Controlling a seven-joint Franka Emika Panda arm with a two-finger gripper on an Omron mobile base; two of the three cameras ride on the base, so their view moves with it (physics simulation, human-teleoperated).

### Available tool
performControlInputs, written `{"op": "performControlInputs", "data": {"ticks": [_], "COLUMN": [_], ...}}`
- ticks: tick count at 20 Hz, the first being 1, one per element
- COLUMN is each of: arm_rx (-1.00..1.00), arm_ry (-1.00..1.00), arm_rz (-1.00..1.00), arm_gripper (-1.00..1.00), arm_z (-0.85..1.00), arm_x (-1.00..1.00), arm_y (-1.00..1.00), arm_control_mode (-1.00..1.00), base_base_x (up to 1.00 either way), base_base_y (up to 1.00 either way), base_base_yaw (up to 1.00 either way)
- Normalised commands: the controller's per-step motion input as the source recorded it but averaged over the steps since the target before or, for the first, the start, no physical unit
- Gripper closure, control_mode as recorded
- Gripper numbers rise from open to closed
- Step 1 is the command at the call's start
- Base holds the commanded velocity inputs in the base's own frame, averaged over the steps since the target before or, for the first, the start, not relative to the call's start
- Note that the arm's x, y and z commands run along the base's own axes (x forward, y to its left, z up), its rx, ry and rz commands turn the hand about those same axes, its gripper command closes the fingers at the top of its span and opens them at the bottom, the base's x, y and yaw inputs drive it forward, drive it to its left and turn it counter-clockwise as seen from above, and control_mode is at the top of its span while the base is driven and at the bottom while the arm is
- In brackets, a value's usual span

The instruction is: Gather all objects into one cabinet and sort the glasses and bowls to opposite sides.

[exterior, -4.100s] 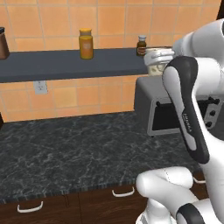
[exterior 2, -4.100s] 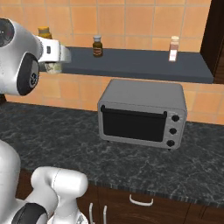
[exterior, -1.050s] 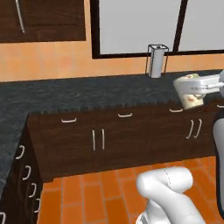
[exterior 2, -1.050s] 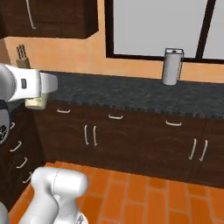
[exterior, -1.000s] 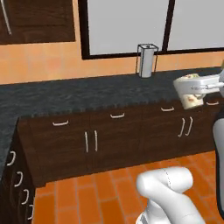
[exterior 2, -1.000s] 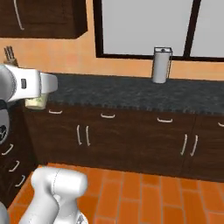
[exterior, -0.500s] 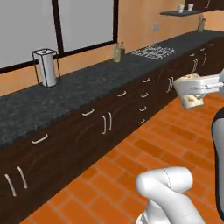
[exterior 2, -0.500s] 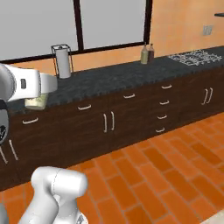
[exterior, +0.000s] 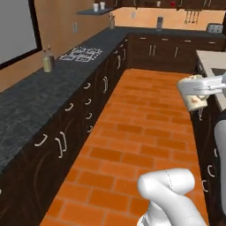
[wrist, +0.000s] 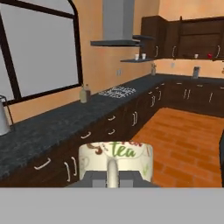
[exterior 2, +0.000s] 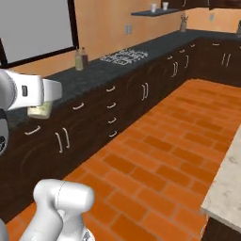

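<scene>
Hand view shows the end effector clenched on a cream mug above the brick floor.

Cream mug being held under white arm, dark counter and brick floor being passed

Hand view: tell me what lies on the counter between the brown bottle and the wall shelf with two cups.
The stove top lies between the bottle and the shelf, under the grey hood.
</scene>
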Motion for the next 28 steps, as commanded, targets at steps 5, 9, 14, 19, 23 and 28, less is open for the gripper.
{"op": "performControlInputs", "data": {"ticks": [5,9,14,19,23,28], "arm_rx": [0.0,0.0,0.0,0.0,0.0,0.0], "arm_ry": [0.0,0.0,0.0,0.0,0.0,0.0], "arm_rz": [0.0,0.0,0.0,0.0,0.0,0.0], "arm_gripper": [1.0,1.0,1.0,1.0,1.0,1.0], "arm_z": [0.0,0.0,0.0,0.0,0.0,0.0], "arm_x": [0.0,0.0,0.0,0.0,0.0,0.0], "arm_y": [0.0,0.0,0.0,0.0,0.0,0.0], "arm_control_mode": [1.0,1.0,1.0,1.0,1.0,1.0], "base_base_x": [0.66,0.71,0.87,0.98,1.0,1.0], "base_base_y": [0.88,0.31,0.19,0.01,0.01,0.0], "base_base_yaw": [-0.49,-0.62,-0.48,-0.07,0.0,0.0]}}
